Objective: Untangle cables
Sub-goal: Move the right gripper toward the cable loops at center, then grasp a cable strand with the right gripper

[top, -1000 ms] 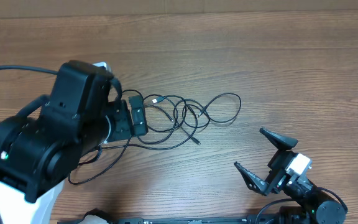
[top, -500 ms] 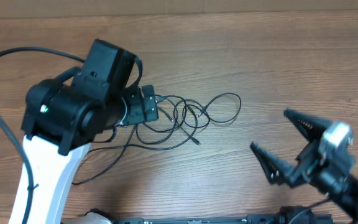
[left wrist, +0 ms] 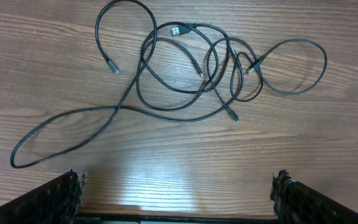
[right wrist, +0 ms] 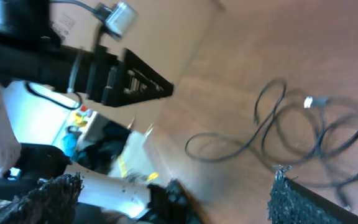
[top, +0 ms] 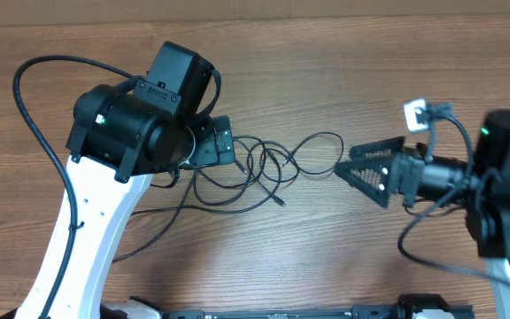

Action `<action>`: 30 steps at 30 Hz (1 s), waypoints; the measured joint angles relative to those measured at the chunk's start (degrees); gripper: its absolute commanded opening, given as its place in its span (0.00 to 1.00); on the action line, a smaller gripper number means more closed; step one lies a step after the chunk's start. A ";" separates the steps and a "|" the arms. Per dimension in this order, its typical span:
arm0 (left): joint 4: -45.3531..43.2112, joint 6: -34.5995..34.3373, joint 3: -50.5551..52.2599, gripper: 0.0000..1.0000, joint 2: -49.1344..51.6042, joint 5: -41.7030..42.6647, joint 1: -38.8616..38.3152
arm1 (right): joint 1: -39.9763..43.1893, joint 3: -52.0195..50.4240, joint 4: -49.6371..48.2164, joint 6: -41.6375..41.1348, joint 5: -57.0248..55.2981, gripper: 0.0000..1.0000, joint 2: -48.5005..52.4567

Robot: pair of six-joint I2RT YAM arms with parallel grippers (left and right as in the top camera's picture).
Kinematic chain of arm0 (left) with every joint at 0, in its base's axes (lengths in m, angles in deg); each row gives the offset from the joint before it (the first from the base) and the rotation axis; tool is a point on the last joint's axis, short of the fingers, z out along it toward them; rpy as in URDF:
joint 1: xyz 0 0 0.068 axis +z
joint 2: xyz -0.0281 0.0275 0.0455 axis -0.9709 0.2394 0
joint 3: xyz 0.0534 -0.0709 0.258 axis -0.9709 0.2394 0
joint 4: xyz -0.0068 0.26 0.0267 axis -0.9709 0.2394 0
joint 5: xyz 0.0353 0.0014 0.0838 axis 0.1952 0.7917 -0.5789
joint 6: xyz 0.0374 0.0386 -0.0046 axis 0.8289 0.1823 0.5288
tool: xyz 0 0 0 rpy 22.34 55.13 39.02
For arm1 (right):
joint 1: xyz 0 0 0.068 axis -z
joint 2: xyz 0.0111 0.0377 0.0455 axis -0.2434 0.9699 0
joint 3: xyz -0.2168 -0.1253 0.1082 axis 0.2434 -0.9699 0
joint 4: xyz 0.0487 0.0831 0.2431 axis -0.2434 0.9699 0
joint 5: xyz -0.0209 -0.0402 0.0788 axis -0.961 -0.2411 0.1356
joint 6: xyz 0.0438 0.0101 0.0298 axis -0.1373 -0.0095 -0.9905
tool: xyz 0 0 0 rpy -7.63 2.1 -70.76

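The cables (top: pixel 268 165) lie in a loose tangle of thin black loops at the middle of the wooden table. In the left wrist view the cables (left wrist: pixel 197 74) fill the upper half, and a silvery plug (left wrist: pixel 177 29) shows at the top. My left gripper (top: pixel 223 146) hovers over the tangle's left side, open, with nothing between its fingers (left wrist: pixel 48 199). My right gripper (top: pixel 345 161) points left, just right of the outermost loop, open and holding nothing. The right wrist view is blurred and tilted; the cables (right wrist: pixel 303 134) show at its right.
A thick black wire (top: pixel 25 89) arcs off the left arm at the left. Another wire (top: pixel 414 239) hangs from the right arm. A cardboard edge (top: pixel 237 9) runs along the table's far side. One long cable loop (left wrist: pixel 55 140) trails to the left of the tangle.
The left arm has swung farther and to the right above the tangle's left side. The right arm has risen from the front right corner and turned its fingers left toward the cables.
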 measured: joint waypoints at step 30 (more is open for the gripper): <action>-0.02 -1.64 2.78 1.00 0.00 -1.57 16.17 | -29.24 18.91 13.14 -9.03 -50.80 1.00 31.93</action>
